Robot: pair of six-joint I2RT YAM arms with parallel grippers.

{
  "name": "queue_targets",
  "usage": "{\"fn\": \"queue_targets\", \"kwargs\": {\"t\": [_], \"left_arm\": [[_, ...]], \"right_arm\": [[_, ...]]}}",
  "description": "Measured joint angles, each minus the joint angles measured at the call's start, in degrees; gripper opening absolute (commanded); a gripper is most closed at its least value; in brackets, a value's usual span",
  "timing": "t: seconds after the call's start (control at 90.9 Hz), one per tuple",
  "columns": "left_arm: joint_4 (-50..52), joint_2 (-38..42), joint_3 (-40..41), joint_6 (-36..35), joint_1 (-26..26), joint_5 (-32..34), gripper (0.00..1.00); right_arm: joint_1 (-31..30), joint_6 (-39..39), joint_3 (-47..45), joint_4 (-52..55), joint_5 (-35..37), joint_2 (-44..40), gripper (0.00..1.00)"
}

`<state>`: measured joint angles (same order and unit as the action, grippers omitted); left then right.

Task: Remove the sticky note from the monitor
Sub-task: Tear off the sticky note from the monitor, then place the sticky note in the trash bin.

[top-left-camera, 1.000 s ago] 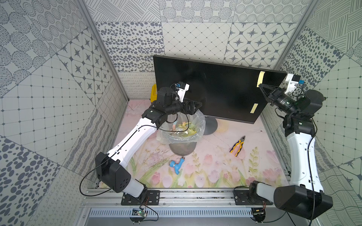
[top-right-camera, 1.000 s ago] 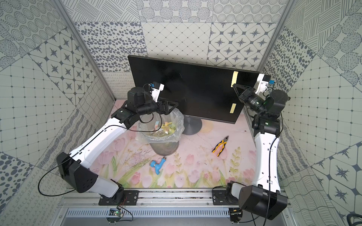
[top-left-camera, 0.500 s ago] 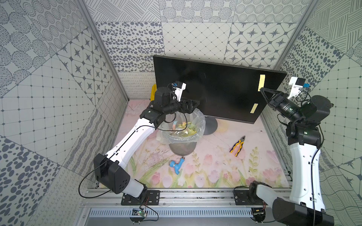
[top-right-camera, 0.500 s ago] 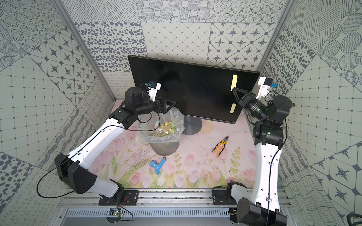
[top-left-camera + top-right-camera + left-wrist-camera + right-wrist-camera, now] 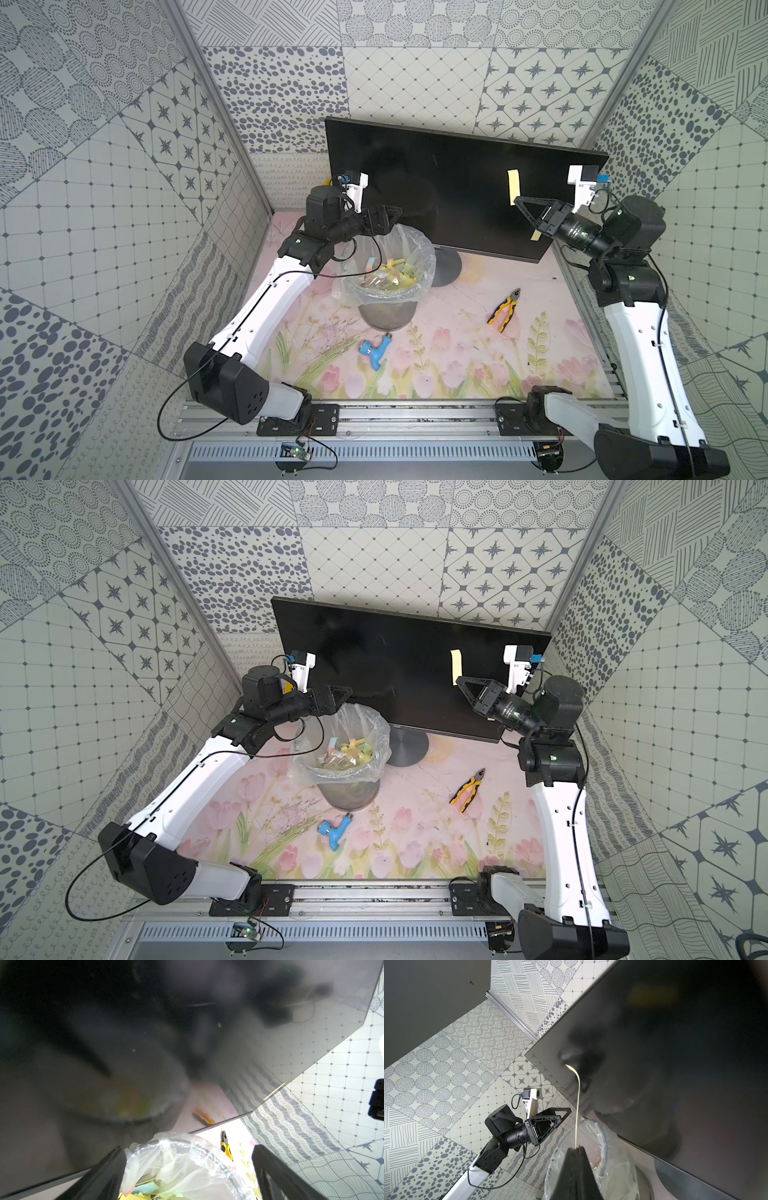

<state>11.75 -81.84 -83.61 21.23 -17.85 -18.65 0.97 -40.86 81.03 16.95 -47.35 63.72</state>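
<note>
Since the right claw [image 5: 576, 1148] pinches the sticky note [image 5: 578, 1095] low, carry it toward the bin; left claw [image 5: 390, 218] sits spread.

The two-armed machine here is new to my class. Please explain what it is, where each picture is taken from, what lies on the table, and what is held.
It is a robot with two arms, each ending in a pinching tool. Two pictures look down from overhead; two come from wrist cameras. On the table stand a monitor and a lined bin holding paper notes; pliers and a blue fitting lie nearby. The right tool is shut on a yellow sticky note clear of the monitor. The left tool is open, empty, above the bin.
</note>
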Motion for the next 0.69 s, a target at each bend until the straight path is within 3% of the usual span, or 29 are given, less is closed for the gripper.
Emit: {"fn": "queue_targets", "kwargs": {"t": [0.264,0.693], "left_arm": [[4.4,4.7,2.3,1.6,3.8,3.7,0.97],[16.0,9.9,5.6,4.5,11.8,4.7,0.76]], "right_arm": [[-11.9,9.2,7.8,6.6,4.3,6.3,0.00],[-33.0,27.1,25.2,24.9,16.2,23.8,0.00]]}}
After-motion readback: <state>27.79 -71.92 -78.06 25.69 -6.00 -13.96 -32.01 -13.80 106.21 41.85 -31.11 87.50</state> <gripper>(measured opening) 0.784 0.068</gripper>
